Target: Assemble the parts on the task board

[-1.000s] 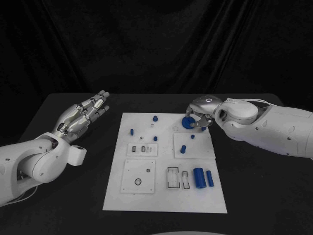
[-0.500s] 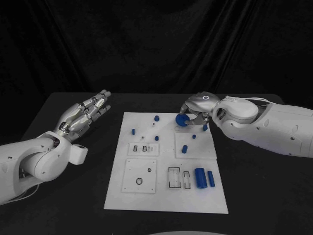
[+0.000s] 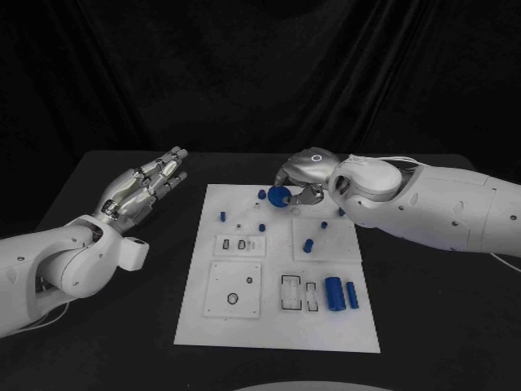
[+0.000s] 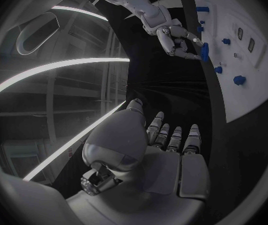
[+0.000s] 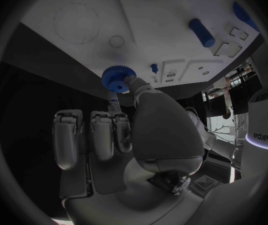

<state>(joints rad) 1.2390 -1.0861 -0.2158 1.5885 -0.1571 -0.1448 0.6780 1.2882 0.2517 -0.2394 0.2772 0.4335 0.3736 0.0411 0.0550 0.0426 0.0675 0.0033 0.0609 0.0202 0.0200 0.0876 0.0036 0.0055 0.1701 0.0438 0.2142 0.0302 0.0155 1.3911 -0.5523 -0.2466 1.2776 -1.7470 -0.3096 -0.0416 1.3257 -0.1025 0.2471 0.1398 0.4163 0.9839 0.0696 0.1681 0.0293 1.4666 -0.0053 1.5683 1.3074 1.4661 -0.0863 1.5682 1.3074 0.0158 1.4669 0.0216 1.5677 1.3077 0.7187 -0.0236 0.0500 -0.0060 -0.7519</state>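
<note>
You see the blue gear (image 3: 279,196) held above the white task board's (image 3: 273,326) far edge; blue cylinders (image 3: 334,294) lie near.

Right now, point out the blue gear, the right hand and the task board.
blue gear (image 5: 116,78): right wrist view, on its toothed face.
right hand (image 3: 305,174): head view, on the back of the hand.
task board (image 3: 278,330): head view, on its bare near edge.

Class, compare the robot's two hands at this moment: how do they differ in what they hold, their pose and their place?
The right hand pinches a blue gear; the left hand holds nothing. The right hand's fingers curl down toward the board; the left hand's are straight and point up and away. The right hand is over the board's far end; the left hand hangs beside the board, over the table. Both are silver, on white arms.
</note>
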